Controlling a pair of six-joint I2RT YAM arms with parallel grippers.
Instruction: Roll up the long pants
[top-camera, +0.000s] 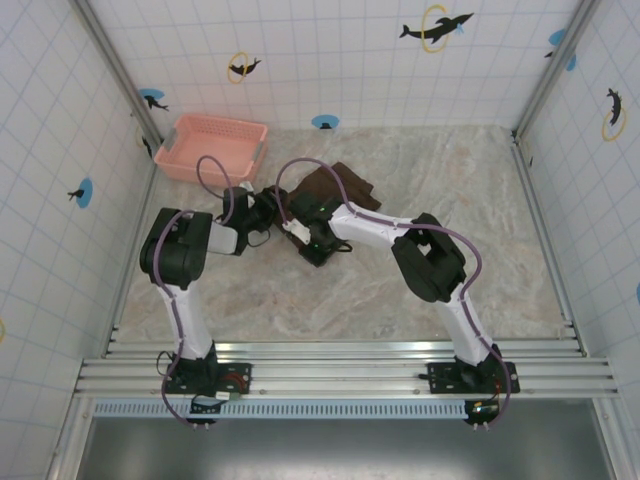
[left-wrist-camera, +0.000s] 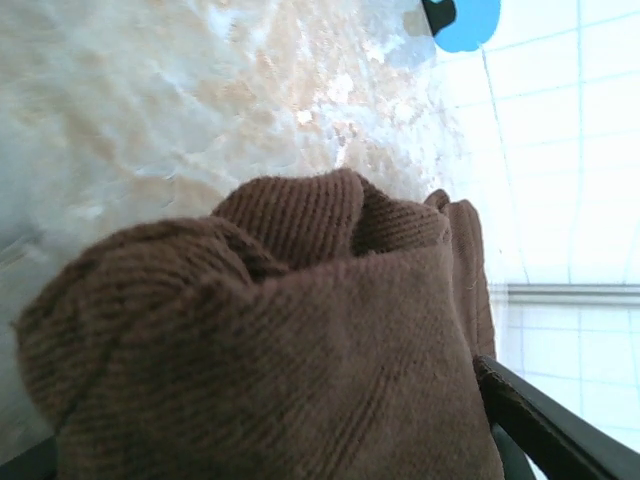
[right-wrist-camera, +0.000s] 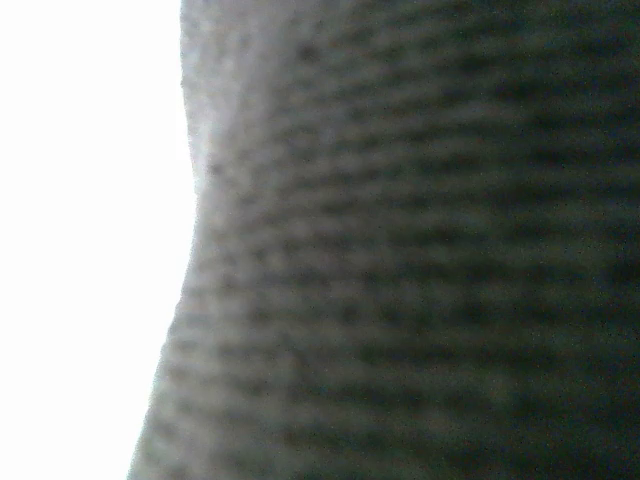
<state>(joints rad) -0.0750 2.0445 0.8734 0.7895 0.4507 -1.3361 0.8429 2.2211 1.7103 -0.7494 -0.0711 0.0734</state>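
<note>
1. Arms: two, bases bolted at the near rail, both reaching in toward the middle of the table (top-camera: 470, 190), which has a marbled beige top.
2. Garments: one. The long pants (top-camera: 343, 186) lie bunched in a dark brown heap at the far middle of the table, right of the basket and apart from it.
3. Baskets: one, a pink slatted basket (top-camera: 225, 121) in the far-left corner, against the tiled wall.
4. Left gripper (top-camera: 268, 207): sits between the basket and the heap, pointing at the heap's left edge. In the left wrist view the pants (left-wrist-camera: 300, 340) bulge in ribbed folds right up to the lens, with one dark finger (left-wrist-camera: 550, 425) at the lower right and a dark sliver in the lower left corner. The cloth fills the gap between them. I cannot tell whether the fingers are pressing it.
5. Right gripper (top-camera: 302, 210): at the near-left edge of the heap, close beside the left one. In the right wrist view there is blurred dark knit (right-wrist-camera: 420, 250) hard against the lens, with white glare to its left. I cannot tell how its fingers stand.
6. Wall decals: about ten counted from above, dolphins on yellow rings and blue discs. One blue disc (left-wrist-camera: 465, 20) sits at the top of the left wrist view.
7. Writing: nothing I can read at this size.
</note>
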